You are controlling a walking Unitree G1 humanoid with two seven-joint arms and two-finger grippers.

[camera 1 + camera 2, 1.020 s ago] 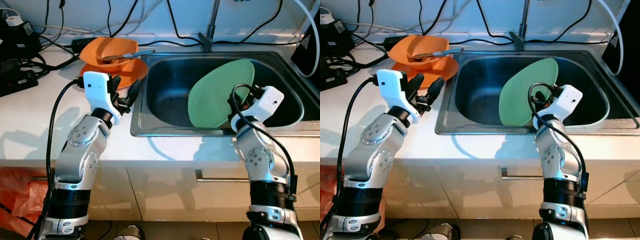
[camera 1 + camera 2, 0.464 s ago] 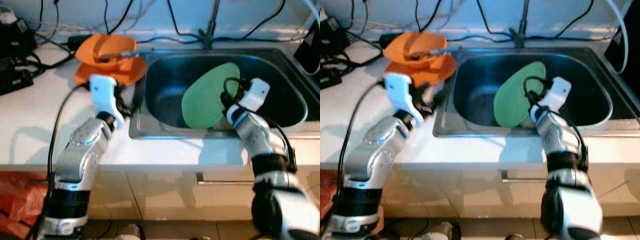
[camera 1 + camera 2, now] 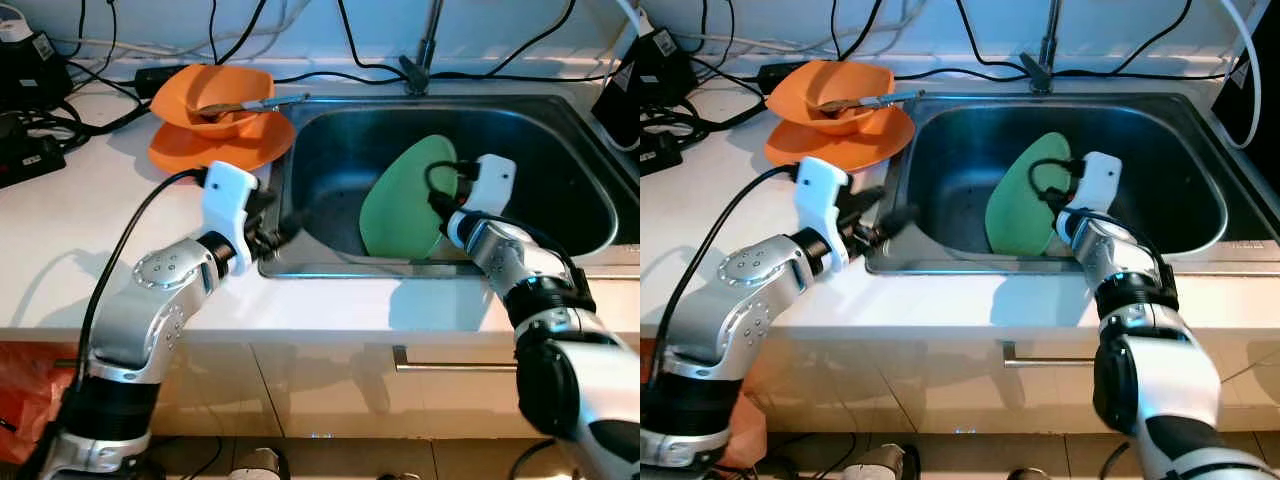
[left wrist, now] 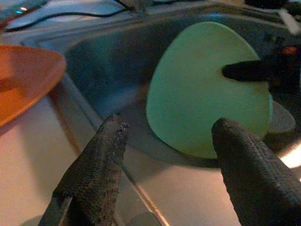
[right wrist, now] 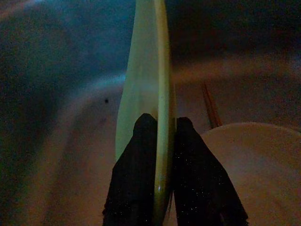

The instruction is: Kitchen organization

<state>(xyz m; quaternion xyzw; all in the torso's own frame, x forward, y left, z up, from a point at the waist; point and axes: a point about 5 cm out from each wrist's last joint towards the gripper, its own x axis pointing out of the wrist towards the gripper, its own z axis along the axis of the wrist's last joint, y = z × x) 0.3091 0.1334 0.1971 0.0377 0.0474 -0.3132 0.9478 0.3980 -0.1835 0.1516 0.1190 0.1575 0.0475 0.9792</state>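
A pale green plate stands on edge inside the steel sink, tilted a little. My right gripper is shut on the green plate's rim, one finger on each face. In the left eye view the right gripper is at the plate's right edge. My left gripper is open over the sink's front left rim, with nothing between its fingers. In the left wrist view the left gripper looks straight at the green plate.
An orange bowl with a utensil in it sits on an orange plate on the white counter, left of the sink. A pale dish lies on the sink floor. Cables and power strips crowd the back left.
The right gripper has carried the green plate lower and leftward in the sink. The left gripper has moved from beside the orange plate to the sink's rim.
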